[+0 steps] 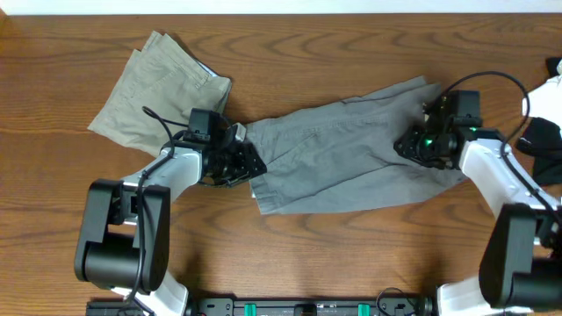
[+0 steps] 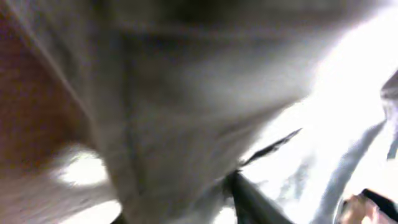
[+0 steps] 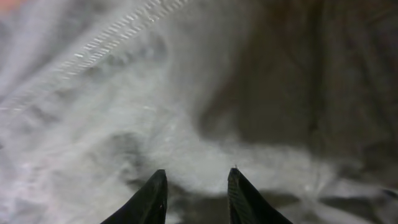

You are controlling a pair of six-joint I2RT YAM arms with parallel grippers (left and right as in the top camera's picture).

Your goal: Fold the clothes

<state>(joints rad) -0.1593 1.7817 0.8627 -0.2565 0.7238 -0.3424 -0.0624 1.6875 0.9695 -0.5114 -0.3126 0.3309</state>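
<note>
Two garments lie: grey shorts [image 1: 342, 158] (spread), khaki one [image 1: 149, 96].

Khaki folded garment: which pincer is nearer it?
Left. The left pincer lies below-right of the khaki garment, at the grey shorts' left edge; the right pincer is across, on their right end.

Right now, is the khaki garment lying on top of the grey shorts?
No, the khaki garment lies folded at the upper left, beside the grey shorts.

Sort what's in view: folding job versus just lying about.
Job: grey shorts; khaki garment; left gripper; right gripper.
Lying about: dark item at far right, unidentifiable.
</note>
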